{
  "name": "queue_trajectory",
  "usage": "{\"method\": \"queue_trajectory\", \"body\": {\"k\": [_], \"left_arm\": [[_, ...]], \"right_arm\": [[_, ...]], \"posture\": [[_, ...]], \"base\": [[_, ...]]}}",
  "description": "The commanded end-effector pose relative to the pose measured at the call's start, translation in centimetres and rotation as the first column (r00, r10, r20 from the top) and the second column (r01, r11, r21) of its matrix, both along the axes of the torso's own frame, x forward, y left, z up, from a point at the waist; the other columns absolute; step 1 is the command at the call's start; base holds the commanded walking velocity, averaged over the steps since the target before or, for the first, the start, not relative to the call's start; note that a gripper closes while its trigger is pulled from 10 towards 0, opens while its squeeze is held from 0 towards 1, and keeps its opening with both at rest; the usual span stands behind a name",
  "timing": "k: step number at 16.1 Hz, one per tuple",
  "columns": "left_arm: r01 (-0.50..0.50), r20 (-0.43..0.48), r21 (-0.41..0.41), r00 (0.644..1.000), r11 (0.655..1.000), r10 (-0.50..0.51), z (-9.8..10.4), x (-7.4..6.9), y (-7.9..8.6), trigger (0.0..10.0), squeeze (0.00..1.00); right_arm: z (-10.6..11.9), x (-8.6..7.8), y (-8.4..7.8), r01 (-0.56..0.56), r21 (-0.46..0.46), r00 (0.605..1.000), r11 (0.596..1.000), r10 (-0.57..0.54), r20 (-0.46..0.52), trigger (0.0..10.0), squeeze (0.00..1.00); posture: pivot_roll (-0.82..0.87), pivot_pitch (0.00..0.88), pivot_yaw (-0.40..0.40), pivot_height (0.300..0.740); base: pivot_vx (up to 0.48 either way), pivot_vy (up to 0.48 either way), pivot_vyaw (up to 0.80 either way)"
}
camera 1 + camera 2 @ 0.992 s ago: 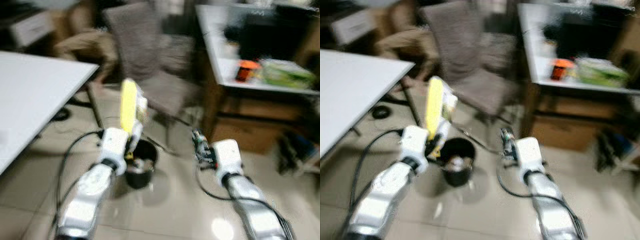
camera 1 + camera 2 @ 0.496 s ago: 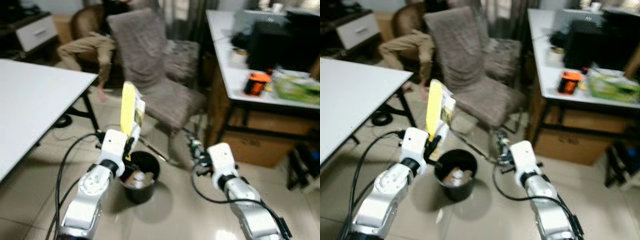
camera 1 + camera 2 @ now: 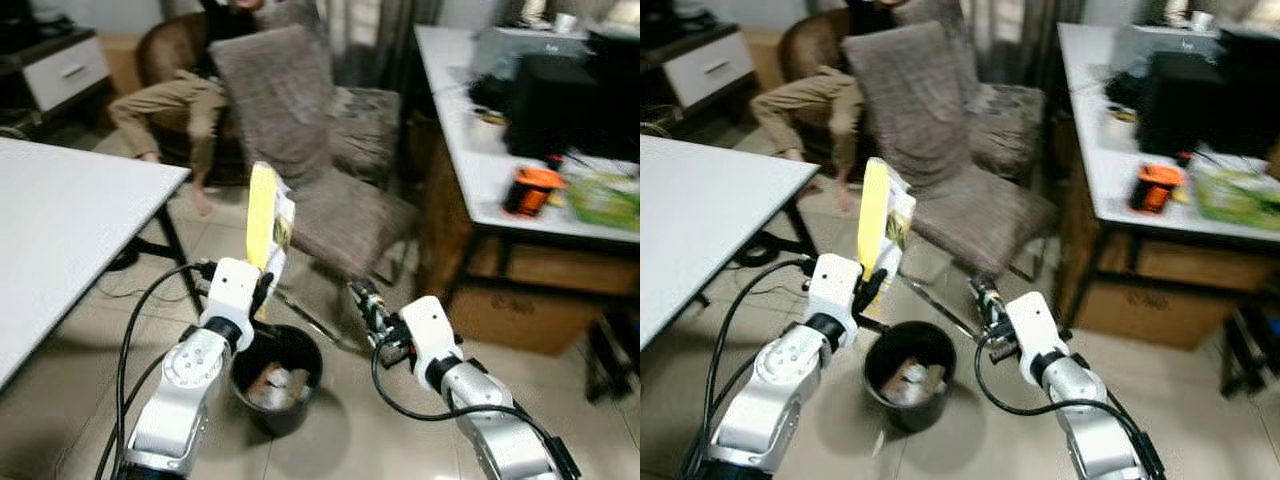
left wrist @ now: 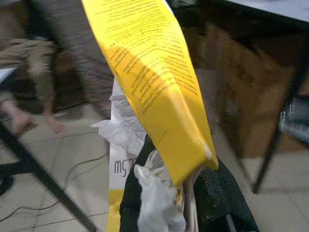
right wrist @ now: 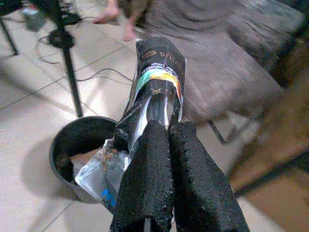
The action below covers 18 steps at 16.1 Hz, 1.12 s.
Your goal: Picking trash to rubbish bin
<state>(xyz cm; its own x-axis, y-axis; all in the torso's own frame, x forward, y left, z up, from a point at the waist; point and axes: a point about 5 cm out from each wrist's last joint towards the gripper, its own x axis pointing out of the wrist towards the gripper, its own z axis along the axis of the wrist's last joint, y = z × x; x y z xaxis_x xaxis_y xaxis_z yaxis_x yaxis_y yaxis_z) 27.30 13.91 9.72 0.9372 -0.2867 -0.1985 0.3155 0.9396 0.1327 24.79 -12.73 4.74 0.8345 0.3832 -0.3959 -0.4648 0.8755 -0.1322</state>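
The left gripper pinches a yellow wrapper upright above the black bin, while the right gripper (fingers pressed together) clamps a dark packet beside it.

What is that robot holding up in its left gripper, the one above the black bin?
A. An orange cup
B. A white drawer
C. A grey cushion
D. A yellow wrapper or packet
D. The left gripper is shut on a yellow packet that stands upright just above the rim of the black bin; the left wrist view shows printed text on the packet.
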Motion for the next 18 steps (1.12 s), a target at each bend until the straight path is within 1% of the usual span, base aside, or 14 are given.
{"method": "queue_trajectory", "body": {"k": [1, 3, 5, 8, 10, 12, 14, 17, 18], "left_arm": [[-0.023, 0.005, 0.026, 1.000, 0.999, 0.022, 0.1, 0.1, 0.8, 10.0, 0.00], [-0.027, 0.001, 0.022, 1.000, 0.999, 0.027, 0.1, -0.1, 0.8, 10.0, 0.00], [-0.051, -0.013, 0.017, 0.999, 0.999, 0.052, -0.2, -0.7, 1.4, 10.0, 0.00], [-0.056, -0.026, 0.035, 0.998, 0.998, 0.057, -0.5, -1.8, 1.9, 10.0, 0.00], [-0.053, -0.032, 0.039, 0.998, 0.998, 0.054, -0.6, -2.1, 2.0, 10.0, 0.00], [-0.015, -0.039, 0.047, 0.999, 0.999, 0.017, -0.5, -2.6, 2.0, 10.0, 0.00], [0.009, -0.046, 0.061, 0.999, 0.998, -0.007, -0.7, -3.0, 1.8, 10.0, 0.00], [0.031, -0.056, 0.096, 0.998, 0.995, -0.026, -0.5, -3.2, 1.9, 10.0, 0.00], [0.030, -0.063, 0.102, 0.998, 0.994, -0.024, -0.3, -3.4, 2.2, 10.0, 0.00]], "right_arm": [[0.3, 0.1, 0.7, -0.048, -0.010, 0.999, 0.999, 0.048, 0.008, 10.0, 0.00], [0.2, 0.1, 0.7, -0.042, 0.008, 0.999, 0.999, 0.042, 0.003, 10.0, 0.00], [-0.1, 0.1, 0.6, -0.030, 0.033, 0.999, 0.999, 0.031, -0.021, 10.0, 0.00], [-1.1, -0.2, 0.7, -0.069, 0.004, 0.996, 0.998, 0.069, -0.052, 10.0, 0.00], [-1.7, 0.0, 0.6, -0.065, -0.009, 0.996, 0.998, 0.064, -0.065, 10.0, 0.00], [-3.2, 0.7, -0.2, -0.058, -0.076, 0.995, 0.995, 0.051, -0.092, 10.0, 0.00], [-4.1, 1.3, -0.9, -0.052, -0.094, 0.993, 0.994, 0.042, -0.110, 10.0, 0.00], [-4.5, 2.6, -0.7, -0.075, -0.127, 0.990, 0.989, 0.058, -0.130, 10.0, 0.00], [-4.4, 3.5, -0.3, -0.094, -0.125, 0.987, 0.988, 0.076, -0.139, 10.0, 0.00]], "posture": [[-0.13, 0.000, -0.027, 0.740], [-0.12, 0.000, -0.031, 0.740], [-0.12, 0.000, -0.038, 0.740], [-0.10, 0.002, -0.051, 0.740], [-0.10, 0.012, -0.049, 0.740], [-0.10, 0.041, -0.044, 0.740], [-0.10, 0.066, -0.043, 0.740], [-0.11, 0.100, -0.043, 0.740], [-0.10, 0.125, -0.043, 0.740]], "base": [[0.401, 0.000, 0.80], [0.401, 0.000, 0.80], [0.403, 0.000, 0.00], [0.399, 0.000, 0.00], [0.352, 0.000, 0.00], [0.000, 0.000, 0.00], [0.000, 0.000, 0.00], [0.000, 0.000, 0.00], [0.000, 0.000, 0.00]]}}
